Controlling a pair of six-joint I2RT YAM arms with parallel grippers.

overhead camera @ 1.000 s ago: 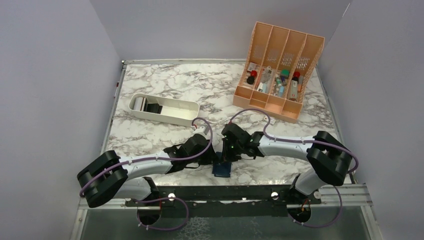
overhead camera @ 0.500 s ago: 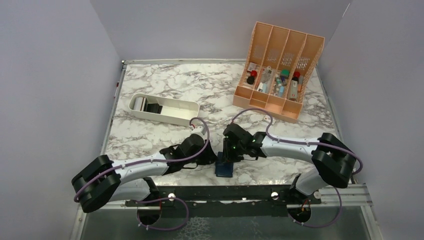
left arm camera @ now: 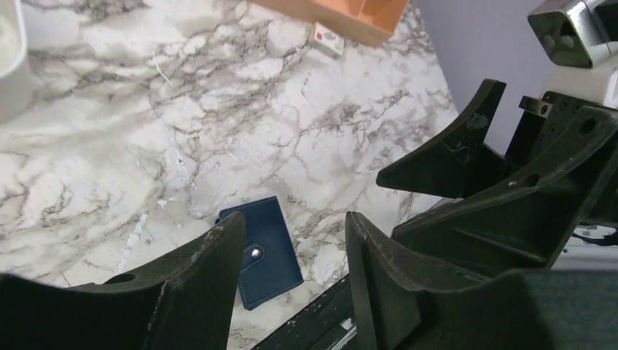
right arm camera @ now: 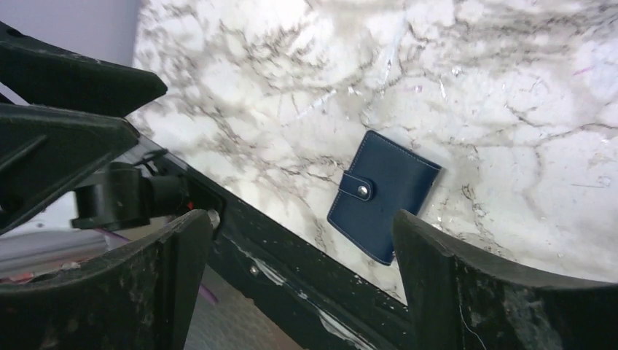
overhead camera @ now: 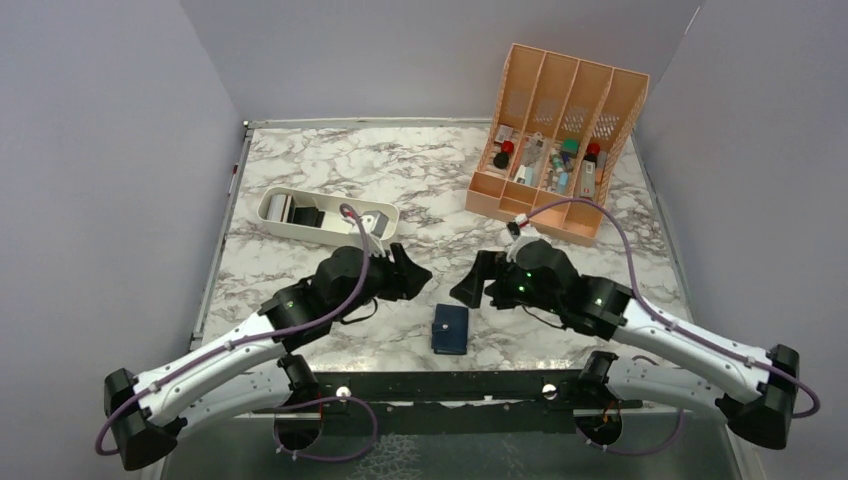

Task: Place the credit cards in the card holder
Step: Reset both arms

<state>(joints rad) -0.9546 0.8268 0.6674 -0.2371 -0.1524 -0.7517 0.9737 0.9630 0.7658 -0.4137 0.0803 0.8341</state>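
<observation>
The card holder (overhead camera: 451,330) is a dark navy case lying flat near the table's front edge, folded shut with its snap tab (right arm camera: 358,188) fastened. It also shows in the wrist views, as the card holder (left arm camera: 266,251) and the card holder (right arm camera: 382,193). No credit cards show; they are hidden or out of view. My left gripper (overhead camera: 415,270) hangs above and to the left of the case, open and empty, as the left gripper (left arm camera: 295,222) shows. My right gripper (overhead camera: 468,285) hangs above and to its right, open wide and empty, as in the right gripper (right arm camera: 302,219).
A white oblong tray (overhead camera: 330,236) with small dark items stands at the left middle. An orange slotted organizer (overhead camera: 555,140) holding small bottles stands at the back right. A dark metal rail (overhead camera: 450,385) runs along the table's front edge, just below the case.
Both arms have lifted up and back from the card holder. The right gripper has gone from shut to wide open and the left has widened. The case lies alone on the table.
</observation>
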